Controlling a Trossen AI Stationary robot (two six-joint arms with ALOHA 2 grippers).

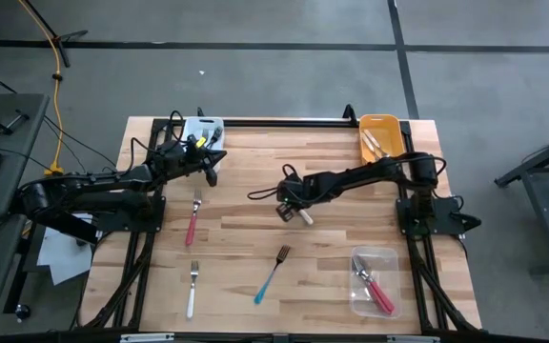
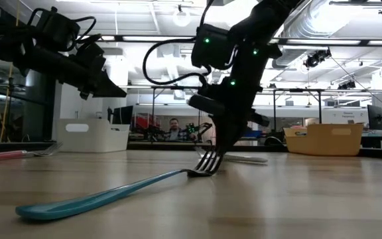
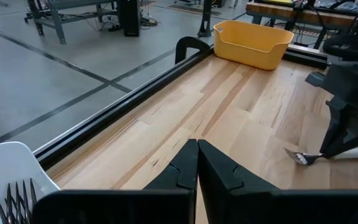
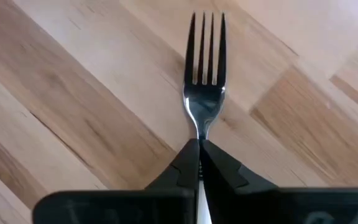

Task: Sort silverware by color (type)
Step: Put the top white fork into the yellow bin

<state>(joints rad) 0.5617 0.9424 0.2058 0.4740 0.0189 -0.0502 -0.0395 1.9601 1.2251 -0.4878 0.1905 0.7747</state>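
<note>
Pale butcher-block wood is the table (image 1: 332, 276) I work over, and I take it from the biggest things down; three bins sit at its edges: the orange bin (image 1: 379, 136) at the far right already holds what look like white-handled forks, the clear bin (image 1: 375, 279) near my right side holds red-handled ones, and the white bin (image 1: 201, 129) at the far left has tines showing in it; so I judge the sorting partly done; left loose are a red fork (image 1: 193, 219), a white fork (image 1: 192, 289) and a teal fork (image 1: 272, 273); my left gripper (image 1: 212, 168) hovers clenched and empty beside the white bin; my right gripper (image 4: 199, 155) is pinched shut on a white-handled fork (image 4: 205, 93) at its neck, mid-table, seemingly bound for the orange bin
</note>
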